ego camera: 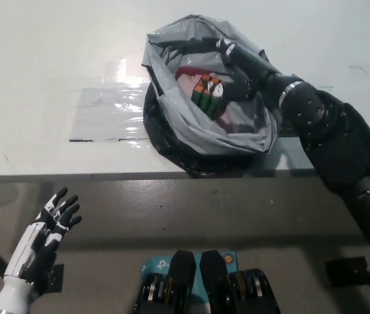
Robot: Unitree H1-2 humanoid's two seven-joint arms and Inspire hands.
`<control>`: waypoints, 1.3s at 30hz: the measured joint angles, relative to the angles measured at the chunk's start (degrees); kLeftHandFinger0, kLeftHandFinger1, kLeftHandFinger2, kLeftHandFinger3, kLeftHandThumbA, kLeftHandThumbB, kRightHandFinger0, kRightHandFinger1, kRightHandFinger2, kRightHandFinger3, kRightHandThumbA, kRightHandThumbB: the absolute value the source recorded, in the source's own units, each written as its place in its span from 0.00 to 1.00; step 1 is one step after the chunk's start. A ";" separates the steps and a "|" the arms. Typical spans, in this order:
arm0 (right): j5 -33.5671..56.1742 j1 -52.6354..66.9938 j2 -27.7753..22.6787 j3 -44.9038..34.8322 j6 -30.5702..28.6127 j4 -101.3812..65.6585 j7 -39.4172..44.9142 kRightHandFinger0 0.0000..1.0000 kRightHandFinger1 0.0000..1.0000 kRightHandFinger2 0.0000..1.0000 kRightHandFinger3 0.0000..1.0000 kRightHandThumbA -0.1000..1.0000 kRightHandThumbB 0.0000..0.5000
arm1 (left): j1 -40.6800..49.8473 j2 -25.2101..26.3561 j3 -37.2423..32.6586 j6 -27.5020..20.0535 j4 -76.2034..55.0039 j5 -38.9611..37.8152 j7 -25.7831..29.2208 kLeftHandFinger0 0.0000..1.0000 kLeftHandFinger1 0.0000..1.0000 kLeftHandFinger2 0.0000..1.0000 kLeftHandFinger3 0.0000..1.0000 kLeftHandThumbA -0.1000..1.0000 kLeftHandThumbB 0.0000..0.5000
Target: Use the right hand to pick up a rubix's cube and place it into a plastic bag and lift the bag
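Note:
A grey plastic bag stands open on the white table, near its front edge. My black right hand reaches down into the bag's mouth from the right and is opening to let go of the Rubik's cube, which shows green, red and orange faces. The cube is inside the bag, over a pinkish-red lining. My white left hand rests open at the lower left, below the table's edge.
A sheet of clear plastic lies flat on the table to the left of the bag. The table's front edge runs across the middle of the view.

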 measured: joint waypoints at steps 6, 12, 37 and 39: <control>-0.52 -0.24 -2.39 2.81 1.61 -0.36 5.47 1.00 1.00 1.00 1.00 0.92 0.82 | 0.00 0.01 0.01 0.06 -0.03 -0.04 0.00 1.00 1.00 1.00 1.00 0.70 0.40; -1.11 -0.29 -3.34 2.33 2.52 -3.61 6.48 1.00 1.00 1.00 1.00 0.93 0.71 | 0.00 0.01 0.02 0.12 -0.05 -0.11 0.00 1.00 1.00 1.00 1.00 0.69 0.36; -5.39 -0.19 -3.25 -6.66 -6.34 -5.49 -12.01 1.00 1.00 1.00 1.00 0.78 0.80 | -0.13 0.04 0.01 0.12 -0.06 -0.08 0.00 1.00 1.00 1.00 1.00 0.70 0.39; -5.68 -0.23 -3.03 -6.40 -6.56 -3.93 -12.36 1.00 1.00 1.00 1.00 0.83 0.79 | -0.20 0.04 0.01 0.12 -0.06 -0.08 -0.01 1.00 1.00 1.00 1.00 0.70 0.40</control>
